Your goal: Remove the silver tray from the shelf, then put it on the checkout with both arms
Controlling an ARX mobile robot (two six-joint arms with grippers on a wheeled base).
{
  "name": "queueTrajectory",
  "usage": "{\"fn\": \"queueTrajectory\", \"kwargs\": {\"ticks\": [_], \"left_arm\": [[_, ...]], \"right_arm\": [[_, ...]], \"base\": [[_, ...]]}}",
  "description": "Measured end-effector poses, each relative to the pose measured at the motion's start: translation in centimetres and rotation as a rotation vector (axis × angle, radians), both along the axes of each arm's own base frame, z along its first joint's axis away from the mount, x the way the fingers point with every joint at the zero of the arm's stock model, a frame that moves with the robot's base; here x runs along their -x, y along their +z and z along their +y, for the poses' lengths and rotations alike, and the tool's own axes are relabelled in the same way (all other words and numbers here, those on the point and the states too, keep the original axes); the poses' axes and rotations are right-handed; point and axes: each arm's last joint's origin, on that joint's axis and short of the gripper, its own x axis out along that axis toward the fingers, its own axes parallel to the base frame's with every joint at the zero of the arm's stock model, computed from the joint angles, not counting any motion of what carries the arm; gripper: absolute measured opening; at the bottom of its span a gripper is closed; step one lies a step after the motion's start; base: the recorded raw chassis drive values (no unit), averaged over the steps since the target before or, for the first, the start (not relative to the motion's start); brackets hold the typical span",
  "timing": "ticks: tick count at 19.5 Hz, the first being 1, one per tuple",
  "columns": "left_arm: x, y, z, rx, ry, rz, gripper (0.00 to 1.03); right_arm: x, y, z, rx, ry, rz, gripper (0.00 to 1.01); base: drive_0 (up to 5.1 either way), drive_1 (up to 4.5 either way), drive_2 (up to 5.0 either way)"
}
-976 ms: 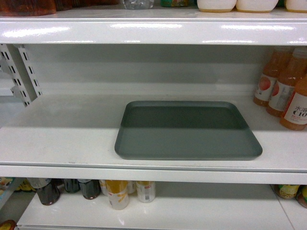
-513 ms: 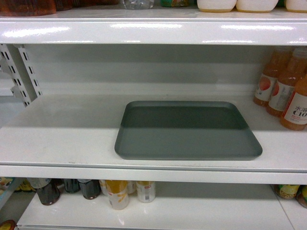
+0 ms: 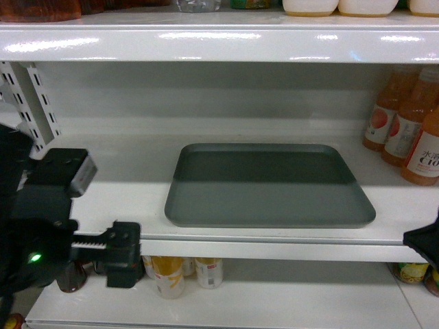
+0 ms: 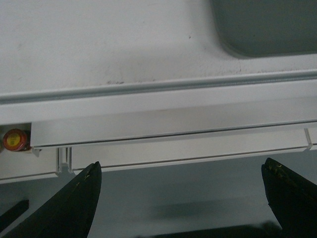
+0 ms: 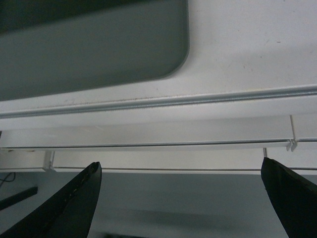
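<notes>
**Both pincers open, tray sitting on the shelf**

Head view: the silver tray (image 3: 269, 186) lies flat on the middle shelf (image 3: 103, 185), a bit right of centre, close to the front lip. Orange juice bottles (image 3: 410, 127) stand at the far right of the same board, well apart from the tray. The left arm (image 3: 41, 219) fills the lower left corner, its left pincer (image 3: 120, 253) in front of the shelf lip, left of the tray and not touching it. Only a black sliver of the right arm (image 3: 424, 240) shows at the right edge.

Left wrist view: the left pincer (image 4: 183, 198) has its jaws spread wide, nothing between them. The shelf lip runs across, and the tray's near-left corner (image 4: 262, 29) peeks in top right.

Right wrist view: the right pincer (image 5: 181, 198) is spread wide too, holding nothing, below the lip. The tray's near-right corner (image 5: 99, 49) fills the top left.
</notes>
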Motion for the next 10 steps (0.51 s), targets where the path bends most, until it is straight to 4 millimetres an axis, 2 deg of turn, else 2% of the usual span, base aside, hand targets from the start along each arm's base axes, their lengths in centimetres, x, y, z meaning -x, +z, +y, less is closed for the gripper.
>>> {"fn": "queueTrajectory", "kwargs": {"ticks": [1,2,6,10], "left_arm": [[-3.0,-0.4,-1.2,-0.003,0.003,-0.007,0.98],[-6.6,-0.8,-2.8,0.012,0.002,-0.005,0.98],[-9.6,-1.3,-3.8,0.021,0.026,0.001,0.98],[-11.2,-1.9,-4.1,0.018,0.046,0.011,0.98]], "right_arm": [[-2.8,-0.5,-0.1,-0.017,-0.017,0.007,0.98],[-6.9,-0.9,0.0,-0.030,-0.047,0.011,0.98],[-11.0,-1.7,0.2,-0.004,-0.085,0.019,0.98],[-13.7,-2.1,0.8,0.034,-0.097,0.023,0.98]], "base": [[0.0,0.00,0.0],[0.0,0.00,0.0],[0.0,0.00,0.0],[0.0,0.00,0.0]]}}
